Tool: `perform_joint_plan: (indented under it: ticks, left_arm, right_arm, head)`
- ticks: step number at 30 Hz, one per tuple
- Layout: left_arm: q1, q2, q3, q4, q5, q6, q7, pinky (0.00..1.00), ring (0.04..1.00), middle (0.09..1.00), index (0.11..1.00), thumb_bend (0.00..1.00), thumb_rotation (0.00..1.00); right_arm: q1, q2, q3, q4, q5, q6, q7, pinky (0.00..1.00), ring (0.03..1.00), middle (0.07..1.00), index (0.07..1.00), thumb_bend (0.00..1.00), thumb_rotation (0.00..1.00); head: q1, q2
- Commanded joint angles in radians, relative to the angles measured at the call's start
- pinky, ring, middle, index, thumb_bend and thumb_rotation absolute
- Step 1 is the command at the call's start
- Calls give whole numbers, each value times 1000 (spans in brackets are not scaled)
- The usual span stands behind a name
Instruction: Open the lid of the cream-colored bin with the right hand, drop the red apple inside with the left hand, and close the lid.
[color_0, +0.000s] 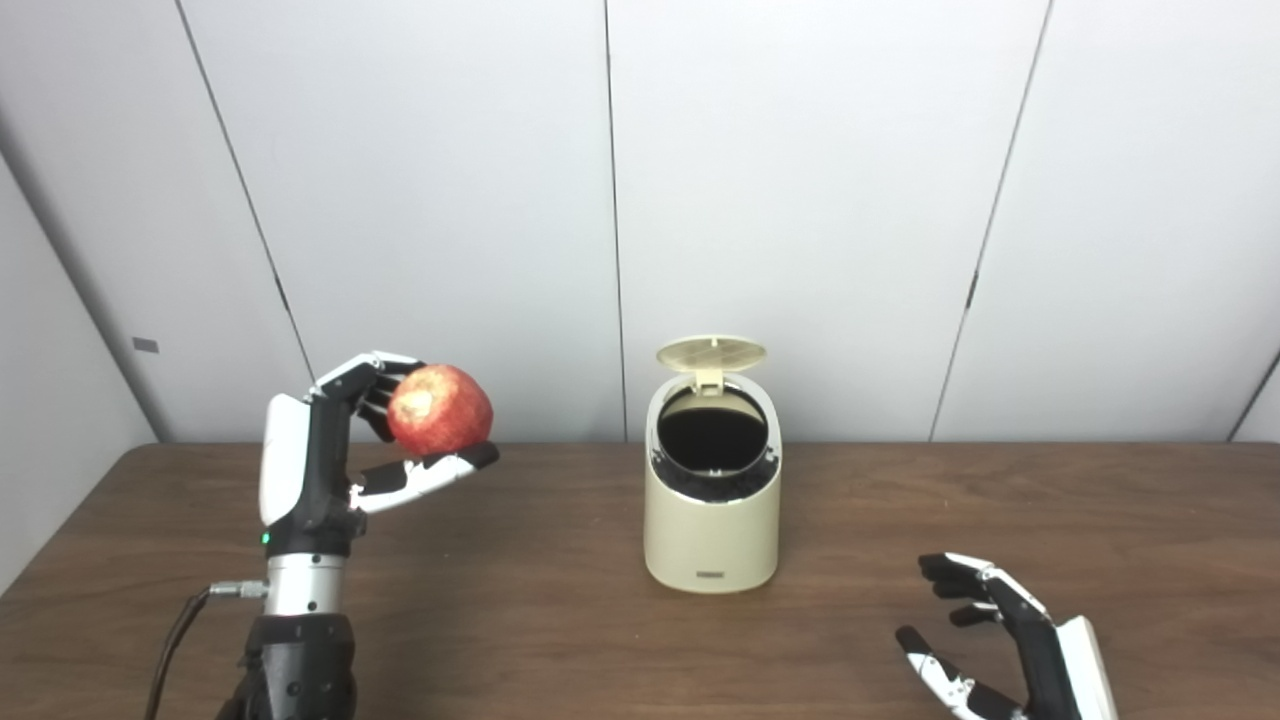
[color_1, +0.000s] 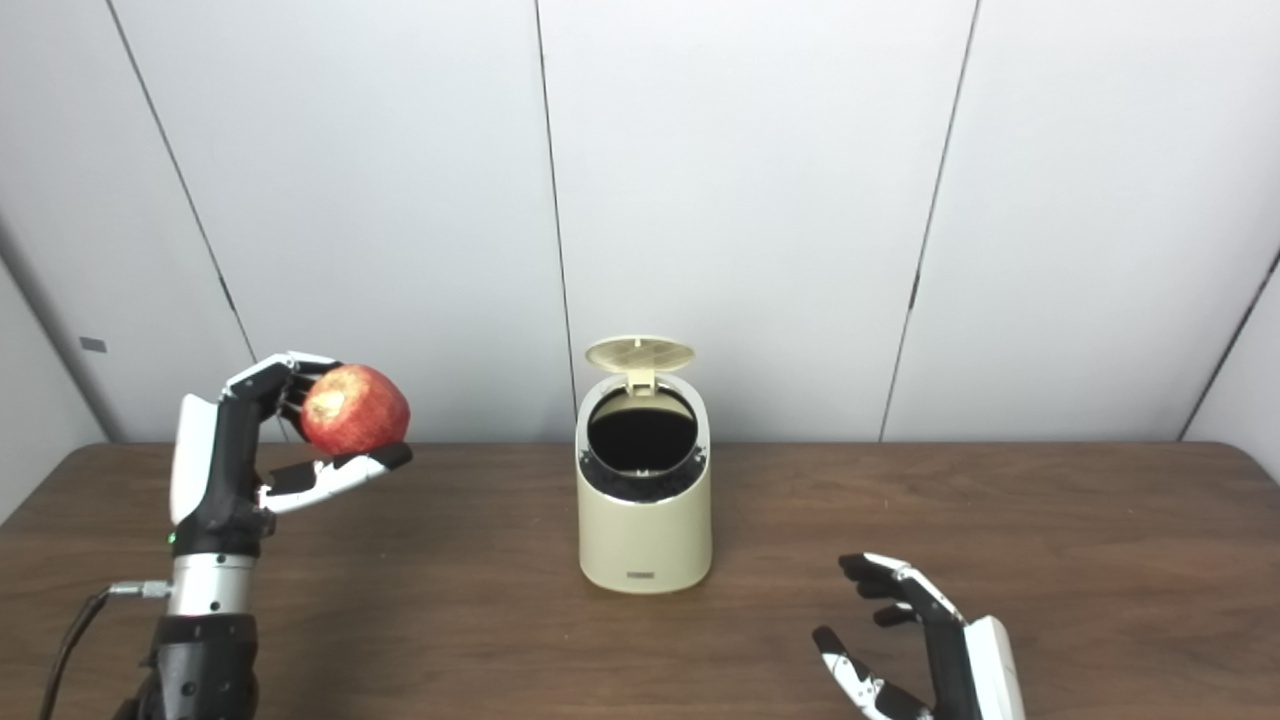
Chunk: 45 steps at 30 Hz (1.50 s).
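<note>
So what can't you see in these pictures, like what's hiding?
- Bottom of the bin: both views show only a dark opening under the raised lid; whether anything lies inside cannot be told.
- Far side of the red apple: it is covered by the left hand holding it.
- Right hand: open near the table, its wrist cut off by the bottom edge.
- Small label low on the bin: too small to read.
</note>
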Motion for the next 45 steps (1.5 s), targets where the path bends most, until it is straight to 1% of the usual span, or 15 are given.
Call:
perform_joint_plan:
  ticks: [1,2,6,11,15,18,24,28,32,36,39,42,45]
  left_arm:
    - [-45,-8,-12,-47,45,-22,1,291,407,477,512,502,0]
    - [-46,-13,-19,-47,50,-33,-3,292,408,478,510,503,0]
    - [-49,-30,-40,-50,70,-59,-13,283,395,482,528,500,0]
    - [-52,-69,-66,-45,96,-90,-12,277,400,485,515,501,0]
    - [-58,-98,-92,-44,126,-93,-17,279,404,498,504,502,0]
    - [-64,-112,-103,-35,139,-109,-18,280,404,501,502,501,0]
    - [-85,-133,-137,-22,208,-108,-23,278,399,500,513,500,0]
    - [-104,-149,-160,-9,238,-92,-32,277,398,497,514,500,0]
    - [-137,-168,-183,41,241,-94,-45,271,391,491,519,499,0]
    - [-177,-180,-201,105,265,-108,-21,255,375,483,536,497,0]
    - [-213,-186,-213,162,300,-93,1,250,375,476,530,498,0]
    - [-244,-185,-215,224,305,-89,11,248,374,468,532,497,0]
    - [-270,-186,-217,279,301,-64,1,247,372,469,541,495,0]
  right_arm:
    - [-19,9,8,6,5,-19,-24,562,675,693,691,225,125]
    - [-19,10,7,8,5,-15,-25,564,676,694,692,225,118]
    - [-21,15,6,12,8,-8,-33,565,676,699,693,235,161]
    - [-26,12,9,26,17,-19,-44,565,675,697,694,242,149]
    - [-28,10,15,28,18,-10,-45,571,679,699,695,237,141]
    - [-28,13,20,26,16,-9,-48,569,680,699,695,236,146]
    - [-26,22,25,21,17,-4,-53,570,677,695,693,247,138]
    - [-26,25,30,20,14,-5,-58,573,678,692,691,246,134]
    - [-28,27,34,26,15,-8,-61,571,679,691,690,245,106]
    - [-28,28,38,24,11,-3,-60,573,681,693,694,243,103]
    - [-28,29,39,24,8,-3,-63,577,682,693,693,241,100]
    - [-28,33,40,21,4,1,-64,580,684,693,691,240,79]
    - [-28,34,41,24,7,-5,-66,578,682,693,691,243,47]
  head:
    - [0,0]
    - [-2,-1]
    - [-9,0]
    - [-6,-4]
    - [-6,-6]
    - [-11,-8]
    - [-18,-4]
    - [-24,-4]
    - [-29,-5]
    - [-32,-5]
    - [-34,-4]
    - [-38,-6]
    - [-40,-6]
